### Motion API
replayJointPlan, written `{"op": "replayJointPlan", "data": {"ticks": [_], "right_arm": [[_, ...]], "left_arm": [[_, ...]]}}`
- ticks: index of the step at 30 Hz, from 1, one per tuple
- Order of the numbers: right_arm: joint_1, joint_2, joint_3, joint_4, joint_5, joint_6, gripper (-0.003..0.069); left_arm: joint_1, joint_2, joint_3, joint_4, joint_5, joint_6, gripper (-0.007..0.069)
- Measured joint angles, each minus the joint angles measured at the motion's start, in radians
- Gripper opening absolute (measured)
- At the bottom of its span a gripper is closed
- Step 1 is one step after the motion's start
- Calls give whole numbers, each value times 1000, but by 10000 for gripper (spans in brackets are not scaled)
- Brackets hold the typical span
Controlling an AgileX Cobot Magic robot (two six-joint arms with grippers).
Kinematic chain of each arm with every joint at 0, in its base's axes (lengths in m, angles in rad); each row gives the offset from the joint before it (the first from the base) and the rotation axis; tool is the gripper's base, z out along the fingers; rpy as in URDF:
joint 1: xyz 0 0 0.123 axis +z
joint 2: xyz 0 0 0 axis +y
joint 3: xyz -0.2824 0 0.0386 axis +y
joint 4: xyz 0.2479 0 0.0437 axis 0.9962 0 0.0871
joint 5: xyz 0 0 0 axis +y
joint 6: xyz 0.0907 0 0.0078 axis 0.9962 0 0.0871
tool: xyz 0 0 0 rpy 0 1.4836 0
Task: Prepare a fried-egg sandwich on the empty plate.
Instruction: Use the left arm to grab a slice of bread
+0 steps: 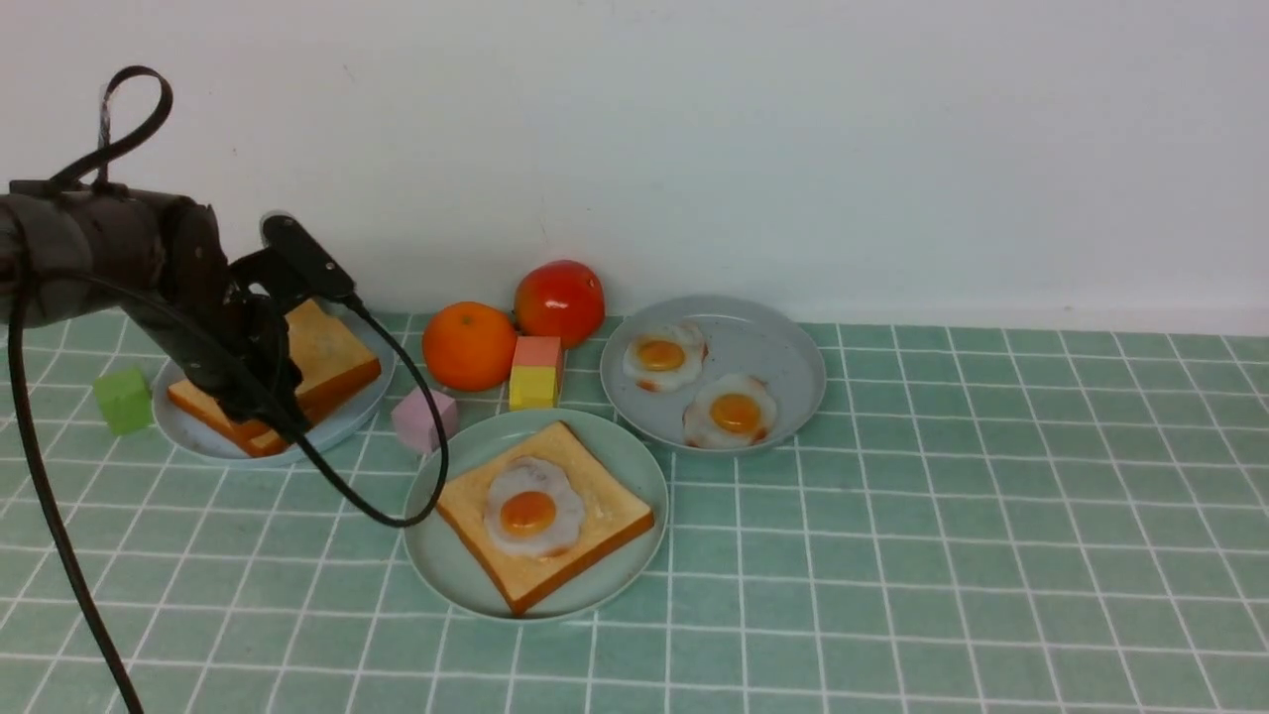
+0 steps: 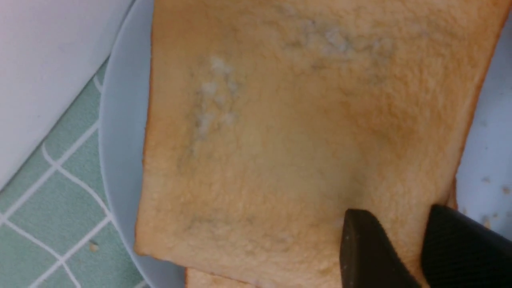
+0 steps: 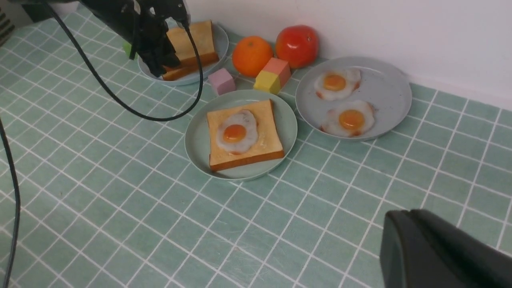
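Status: roughly two thirds done, by my read.

Done: the mint-green plate (image 1: 436, 540) sits mid-tabletop (image 1: 892, 575). The bottom toast slice (image 1: 610, 501) lies flat on it, with the fried egg (image 1: 530, 508) centred on top.

Left: the top slice (image 1: 332, 352). It's the upper one of the stack on the light-blue plate (image 1: 193, 431), far left.

Your left fingers (image 2: 368, 252) are at that slice, one on each side of its edge near a corner. There's a gap between them with toast in it, so I can't tell if they're pinching or just straddling. Your right fingers (image 3: 440, 252) are closed and empty, held high over the table, well apart from everything.

Two spare eggs (image 1: 736, 412) on the grey plate (image 1: 778, 347) aren't needed.

Remaining: grip, lift, carry to the mint-green plate, lay it square over the egg. A corner grip may let the slice droop.
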Motion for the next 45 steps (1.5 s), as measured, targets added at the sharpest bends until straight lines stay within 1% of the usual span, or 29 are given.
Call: {"op": "replayJointPlan", "data": {"ticks": [9, 14, 16, 20, 28, 31, 34, 35, 37, 38, 39, 41, 42, 44, 45], "right_arm": [[0, 0, 1, 0, 14, 0, 19], [0, 0, 2, 0, 15, 0, 21], [0, 0, 2, 0, 15, 0, 21], [0, 0, 2, 5, 16, 0, 21], [0, 0, 2, 27, 19, 1, 22], [0, 0, 2, 31, 21, 1, 23], [0, 0, 2, 47, 23, 1, 25], [0, 0, 2, 48, 24, 1, 25], [0, 0, 2, 48, 27, 1, 27], [0, 0, 2, 48, 27, 1, 28], [0, 0, 2, 48, 30, 1, 29], [0, 0, 2, 48, 38, 1, 32], [0, 0, 2, 48, 41, 0, 32], [0, 0, 2, 48, 49, -6, 32], [0, 0, 2, 48, 49, -8, 32]], "left_arm": [[1, -56, 7, -45, 30, 1, 283], [1, -53, 7, -49, 50, 35, 308], [1, -46, 7, -49, 46, 41, 309], [2, -14, 7, -10, 9, 44, 309], [2, 10, 6, 8, 8, 45, 307], [2, 10, 5, 8, 8, 42, 283], [-1, 7, 5, 13, 16, 31, 176], [-5, -1, 5, 20, 22, 30, 129], [-14, -16, 5, 27, 50, 29, 79], [-14, -18, 5, 27, 50, 28, 75], [-24, -37, 6, 27, 77, 24, 55], [-47, -79, 6, 29, 115, -4, 54], [-62, -99, 6, 29, 128, -28, 54], [-104, -155, 7, 29, 163, -124, 54], [-109, -167, 7, 29, 171, -147, 54]]}}
